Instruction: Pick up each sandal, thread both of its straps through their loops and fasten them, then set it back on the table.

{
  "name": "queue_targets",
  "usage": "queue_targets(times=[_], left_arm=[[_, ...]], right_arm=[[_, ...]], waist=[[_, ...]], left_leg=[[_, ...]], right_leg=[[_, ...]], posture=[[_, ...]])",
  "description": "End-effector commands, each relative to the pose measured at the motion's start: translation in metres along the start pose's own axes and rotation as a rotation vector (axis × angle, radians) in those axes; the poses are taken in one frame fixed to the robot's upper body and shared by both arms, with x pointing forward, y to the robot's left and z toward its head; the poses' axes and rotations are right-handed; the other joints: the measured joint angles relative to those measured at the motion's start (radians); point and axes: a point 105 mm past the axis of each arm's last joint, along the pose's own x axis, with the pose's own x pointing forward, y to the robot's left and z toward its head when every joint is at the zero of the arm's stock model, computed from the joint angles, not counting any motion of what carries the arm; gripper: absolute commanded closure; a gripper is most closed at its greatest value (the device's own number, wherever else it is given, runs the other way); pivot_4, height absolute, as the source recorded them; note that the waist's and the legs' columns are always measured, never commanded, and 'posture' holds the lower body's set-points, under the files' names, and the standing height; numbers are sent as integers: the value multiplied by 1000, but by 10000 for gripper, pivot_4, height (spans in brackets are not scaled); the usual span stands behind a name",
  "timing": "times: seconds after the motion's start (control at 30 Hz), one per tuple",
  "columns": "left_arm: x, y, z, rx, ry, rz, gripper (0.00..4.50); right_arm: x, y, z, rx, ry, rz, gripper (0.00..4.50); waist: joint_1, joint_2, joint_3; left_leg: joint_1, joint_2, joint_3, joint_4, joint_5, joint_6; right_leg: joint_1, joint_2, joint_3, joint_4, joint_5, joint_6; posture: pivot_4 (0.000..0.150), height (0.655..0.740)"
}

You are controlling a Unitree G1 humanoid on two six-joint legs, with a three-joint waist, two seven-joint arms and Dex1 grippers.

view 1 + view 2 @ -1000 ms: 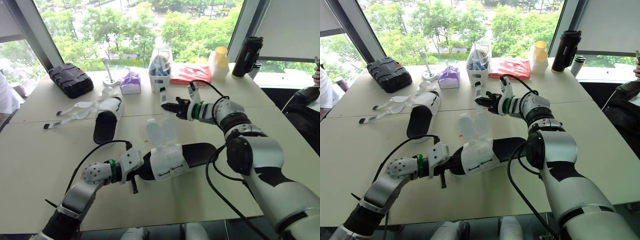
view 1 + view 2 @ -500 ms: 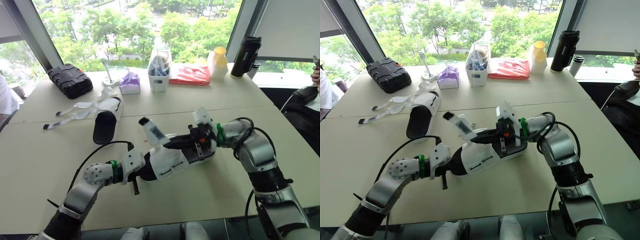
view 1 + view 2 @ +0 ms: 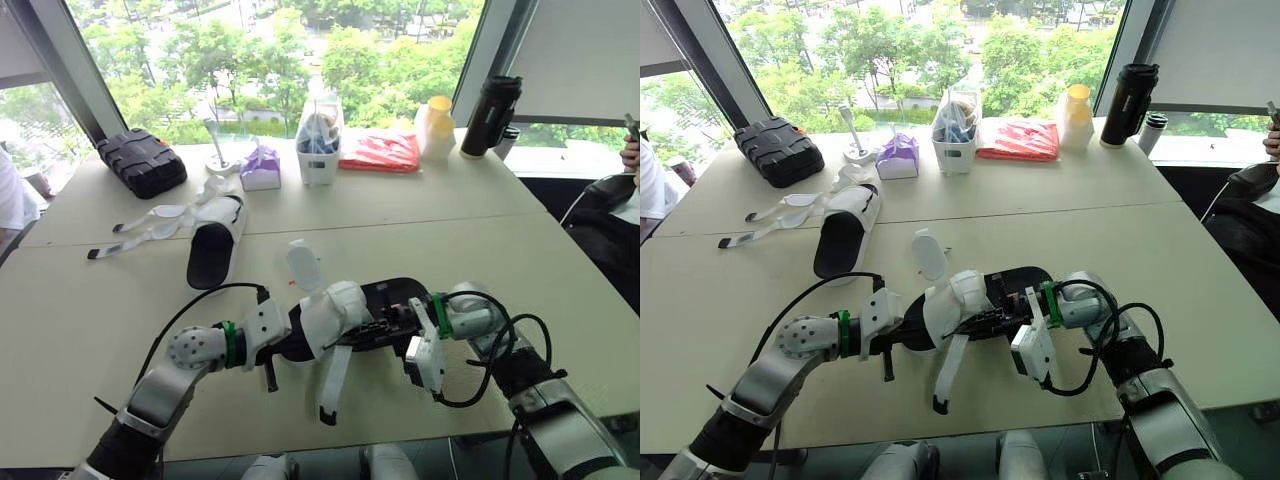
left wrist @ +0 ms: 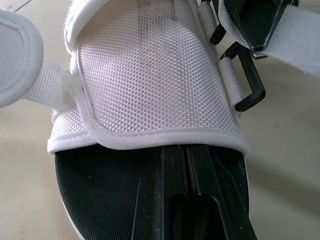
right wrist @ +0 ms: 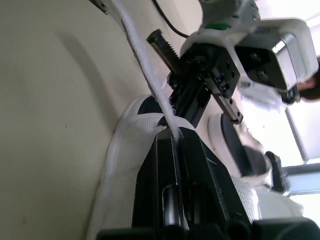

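**Near sandal held by both tools, one strap pinched**

The near sandal (image 3: 335,310) is held at the front of the surface (image 3: 560,260). Its white upper covers the left tool's closed fingertips. Its hanging strap (image 3: 333,385) is pinched in the closed right tool (image 3: 378,330). A second strap (image 3: 303,265) stands upright. The far sandal (image 3: 215,245) lies well apart, straps undone. A black case (image 3: 142,160) and a flask (image 3: 492,113) stand behind. A black buckle loop (image 4: 247,82) is seen from the left wrist. Whether the sole is touching the surface cannot be told.

An office-like room — a broad beige table (image 3: 90,300) under tall windows (image 3: 150,60) onto trees (image 3: 370,50), black case (image 3: 142,160) and flask (image 3: 491,112) along its far edge.
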Motion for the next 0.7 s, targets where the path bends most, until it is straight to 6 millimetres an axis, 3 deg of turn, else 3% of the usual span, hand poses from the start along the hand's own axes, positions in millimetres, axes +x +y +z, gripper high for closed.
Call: queue_targets(times=[0.03,0.27,0.4,0.53,0.7], left_arm=[[2,-10,-10,-26,38,-28,45000],[2,-14,-10,-30,38,-25,45000],[3,-15,-11,-29,36,-30,45000],[6,-18,-10,-24,31,-45,45000],[12,-23,-11,-19,27,-74,45000]], right_arm=[[1,7,0,-19,-21,28,35782],[-19,8,8,6,-17,75,577],[-39,13,14,74,14,134,176],[-63,16,21,251,81,181,176],[-82,1,12,828,179,55,176]], waist=[[0,0,0],[2,0,0],[4,0,0],[6,0,0],[8,1,-1]], left_leg=[[0,0,0,0,0,0],[0,0,0,0,0,0],[0,0,0,0,0,1],[-1,0,0,0,-1,1],[-1,1,0,1,-1,3]], right_leg=[[0,0,0,0,0,0],[0,0,1,0,0,0],[0,0,2,0,0,0],[0,-1,2,-1,0,0],[1,-1,3,-2,0,-1]], posture=[[1500,7400],[1500,7400],[1500,7400],[1500,7400],[1500,7400]])
